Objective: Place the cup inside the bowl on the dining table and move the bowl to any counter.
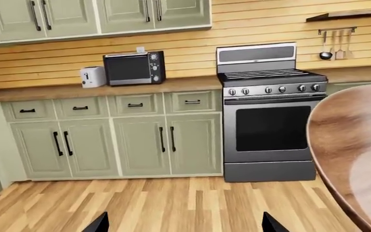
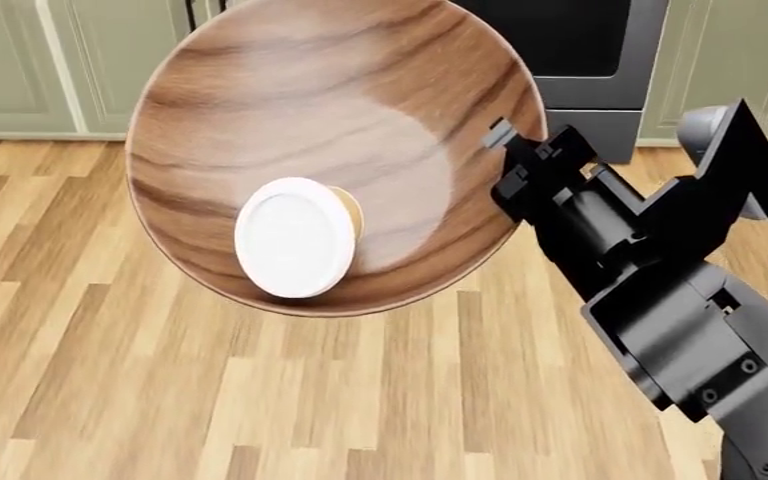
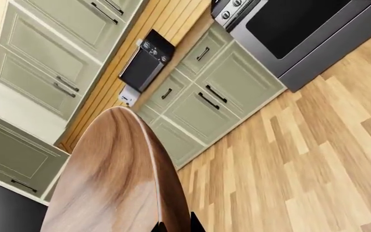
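Note:
The big dark wooden bowl (image 2: 357,110) hangs in the air over the floor, tipped toward the head camera. The cup (image 2: 296,238) lies inside it, its white lid facing up at me. My right gripper (image 2: 502,140) is shut on the bowl's right rim. In the right wrist view the rim of the bowl (image 3: 118,179) runs between the two fingertips of the right gripper (image 3: 178,226). My left gripper (image 1: 185,226) is open and empty, its dark fingertips (image 1: 98,224) wide apart above the floor, with the bowl (image 1: 359,150) beside it. The dining table is out of view.
Ahead runs the counter (image 1: 56,91) with a white toaster (image 1: 92,76) and a black toaster oven (image 1: 134,67), above green cabinets (image 1: 114,145). A steel stove (image 1: 269,111) stands to their right. Light wood floor (image 2: 291,400) lies under the bowl.

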